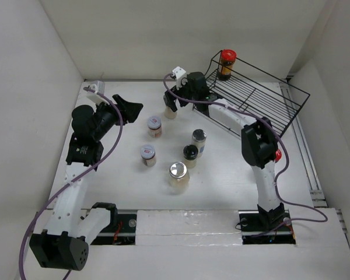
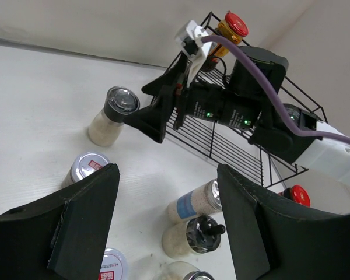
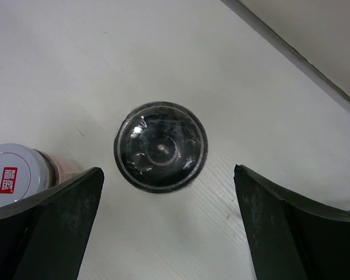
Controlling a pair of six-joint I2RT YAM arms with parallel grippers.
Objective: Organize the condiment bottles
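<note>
While your right gripper (image 1: 171, 102) hangs over a black-capped jar (image 1: 170, 113) at about 12 o'clock on the table (image 1: 122, 186), its jaws stand wide apart. One jaw is on each side of the cap and neither touches it. In the right wrist view you see bare table between each finger (image 3: 52, 227) and the jar, which stands upright.

Your left gripper (image 1: 128, 107) is raised at 10 o'clock, jaws spread less wide and holding nothing.

Five more jars stand loose near the middle of the table. A white-capped jar (image 1: 154, 125) with a red label sits just off the black-capped one, toward 7 o'clock. A second white-capped jar (image 1: 148, 154) stands farther toward 7 o'clock, apart from the first. At the centre you have a blue-labelled jar (image 1: 199, 140) with a silver cap. A dark-capped jar (image 1: 190, 153) stands just beside it; you cannot tell whether the two touch. The wide jar (image 1: 178, 174) with the silver lid stands nearest the arm bases, at 6 o'clock.

One red-capped jar (image 1: 226, 63) stands upright in the far-left corner of the wire rack (image 1: 268, 99), which lies at 2 o'clock.
</note>
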